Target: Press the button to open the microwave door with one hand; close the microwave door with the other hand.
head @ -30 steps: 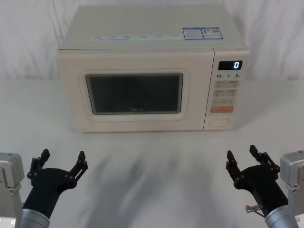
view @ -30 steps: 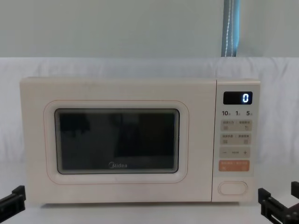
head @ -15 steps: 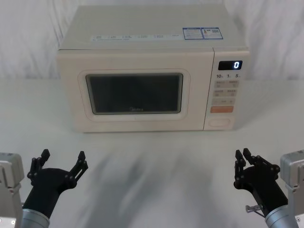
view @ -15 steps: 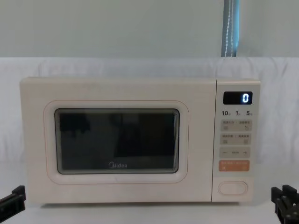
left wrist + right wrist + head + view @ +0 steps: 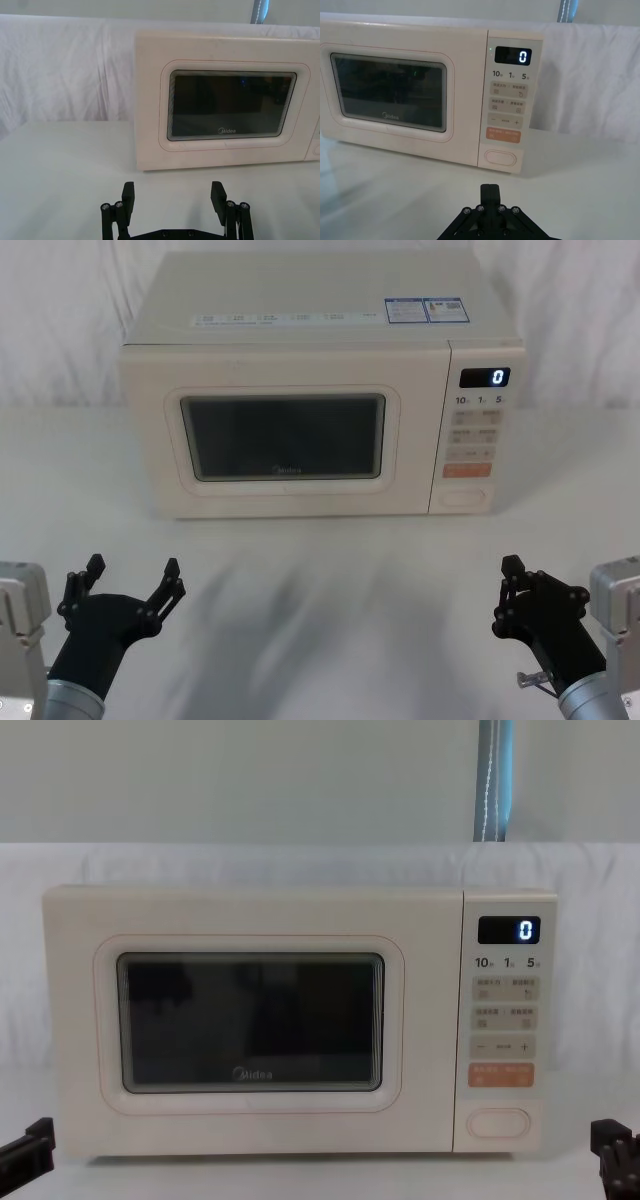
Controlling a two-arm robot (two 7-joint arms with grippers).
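Observation:
A cream microwave stands at the back of the white table, its door (image 5: 280, 435) (image 5: 250, 1025) (image 5: 230, 107) (image 5: 390, 92) shut flush with the body. The plain oval button (image 5: 463, 497) (image 5: 498, 1122) (image 5: 501, 157) sits lowest on the control panel, under the orange key. My right gripper (image 5: 512, 585) (image 5: 490, 192) hovers low in front of the panel, a good way short of the button, fingers shut together on nothing. My left gripper (image 5: 130, 585) (image 5: 172, 197) rests near the table's front left, open and empty, well short of the door.
The control panel (image 5: 477, 440) shows a lit "0" display (image 5: 508, 930) and small beige keys. White cloth drapes the wall behind. Bare white table (image 5: 330, 580) lies between the grippers and the microwave.
My right gripper's fingers closed from open to shut over the last second. The left gripper and the microwave did not move.

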